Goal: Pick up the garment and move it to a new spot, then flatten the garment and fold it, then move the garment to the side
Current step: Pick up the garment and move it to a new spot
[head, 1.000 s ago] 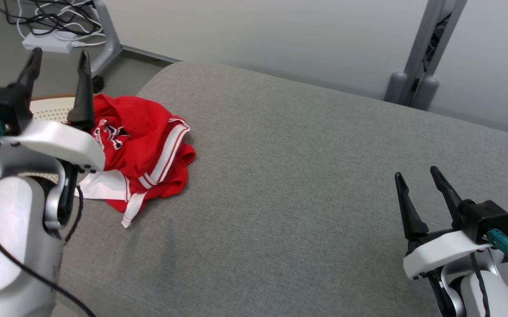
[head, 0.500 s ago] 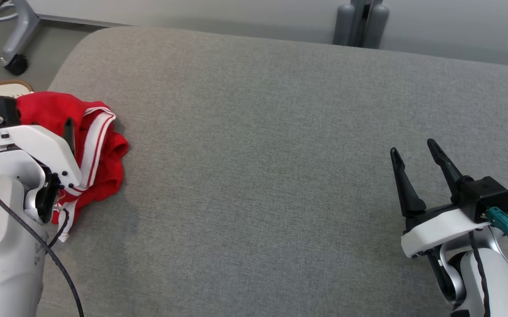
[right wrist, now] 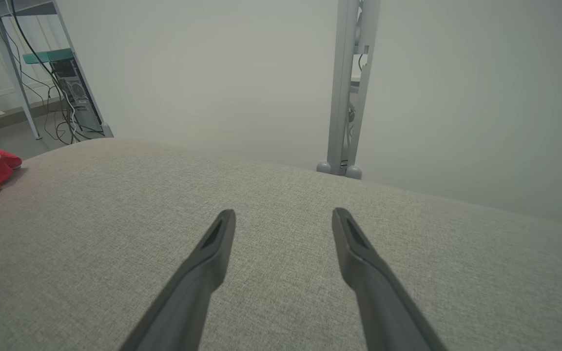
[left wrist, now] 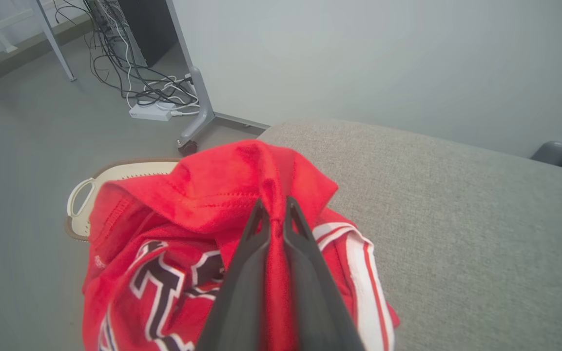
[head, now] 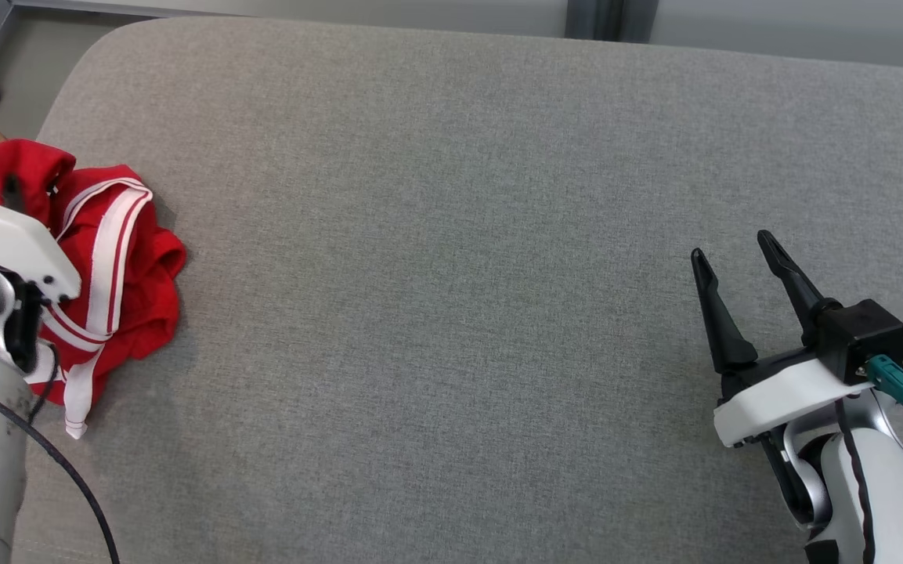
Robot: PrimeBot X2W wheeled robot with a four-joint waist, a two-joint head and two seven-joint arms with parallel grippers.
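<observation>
Change: the left gripper (left wrist: 275, 208), spread above the garment (left wrist: 188, 204) a second ago, now has its jaws pressed onto a red fold. The head camera has also swung, so the garment's shift across that view is not its own move.
Grey cushion (head: 451, 235): a wide bare stretch lies between the two sets of jaws.
Garment: a crumpled heap at the cushion's corner, one ridge pinched between the left jaws and the rest below and around them.
Basket (left wrist: 129, 169): on the floor beyond the left fingertips, behind the heap.
Right gripper (head: 730, 244): jaws spread and empty, well apart from the garment.
Progress: the grasp looks made. Lifting, moving, flattening, folding and setting aside all remain.
</observation>
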